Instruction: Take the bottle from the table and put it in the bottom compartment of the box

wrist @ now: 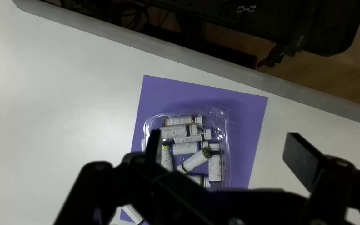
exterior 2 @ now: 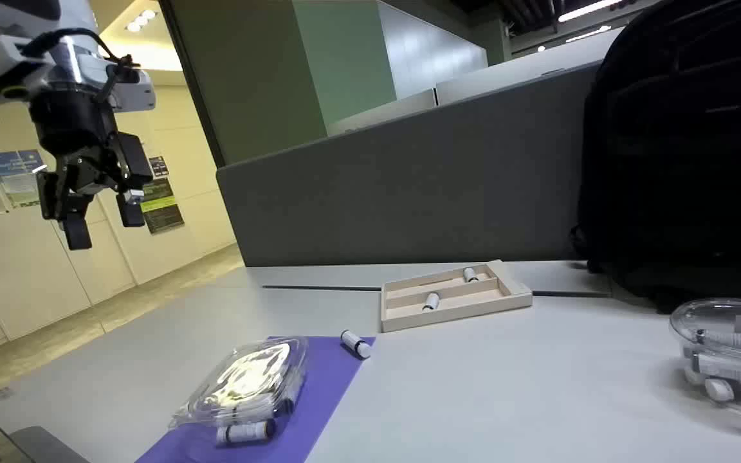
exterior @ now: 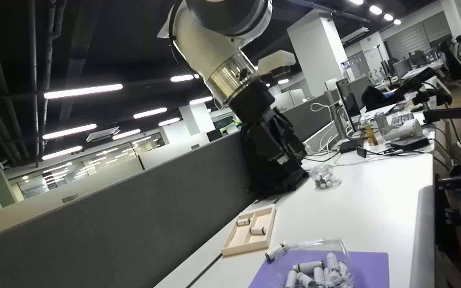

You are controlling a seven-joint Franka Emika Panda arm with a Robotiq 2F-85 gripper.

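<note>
A small white-labelled bottle (exterior: 275,252) lies on its side at the mat's corner on the white table (exterior: 334,216). This bottle also shows in an exterior view (exterior 2: 356,344) and partly in the wrist view (wrist: 132,214). The wooden box (exterior 2: 457,315) sits near the partition, also in an exterior view (exterior: 246,251). A bottle (exterior 2: 431,301) lies in its near compartment and a bottle (exterior 2: 470,274) in its far one. The box is out of the wrist view. My gripper (exterior 2: 105,226) is open and empty, high above the table. In the wrist view its fingers (wrist: 226,150) are wide apart.
A clear plastic tray (wrist: 227,125) with several bottles stands on the purple mat (wrist: 248,118). A round clear tub (exterior 2: 724,321) of bottles stands beyond the box. A black backpack (exterior 2: 679,161) leans at the grey partition (exterior 2: 409,186). The table's edge (wrist: 198,59) crosses the wrist view.
</note>
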